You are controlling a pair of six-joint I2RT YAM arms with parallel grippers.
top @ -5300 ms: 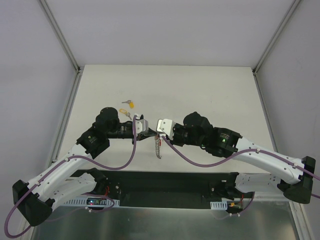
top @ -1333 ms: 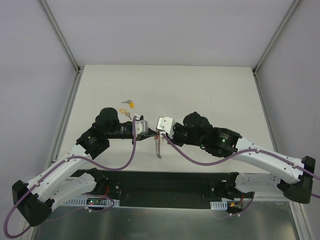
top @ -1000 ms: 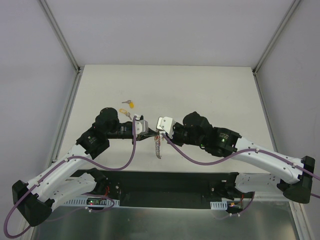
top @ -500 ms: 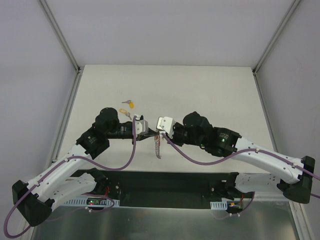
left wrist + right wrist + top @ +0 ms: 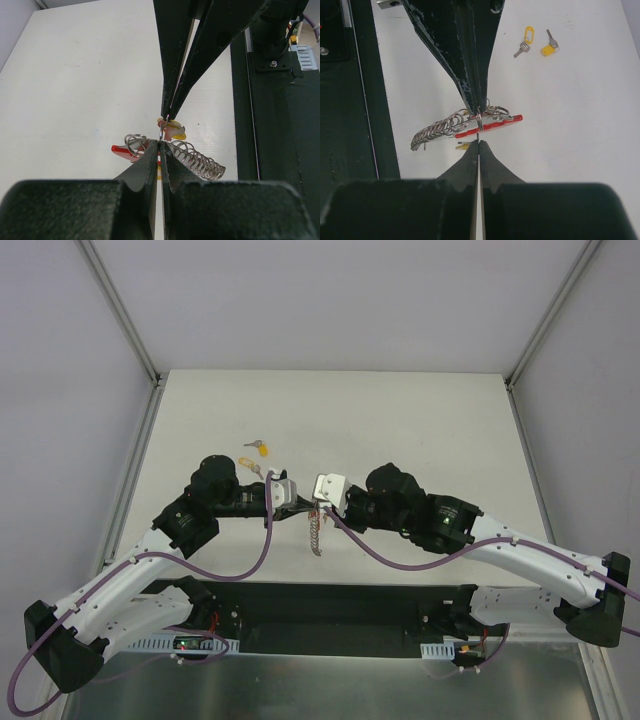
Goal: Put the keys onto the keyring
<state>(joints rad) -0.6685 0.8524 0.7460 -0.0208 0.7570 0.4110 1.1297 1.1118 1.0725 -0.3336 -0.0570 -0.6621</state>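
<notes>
between the facing tips of left hand (image 5: pixel 160 146) and right hand (image 5: pixel 479 146), both pinching it, the keyring (image 5: pixel 491 124)

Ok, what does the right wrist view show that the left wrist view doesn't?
Only right wrist: two loose yellow-headed keys on the table, apart from the keyring. Only left wrist: a purple cable, and a clear yellow key head at the ring. Both: the keyring's red clip and coiled strap, with left hand and right hand shut tip to tip on its thin wire ring.
</notes>
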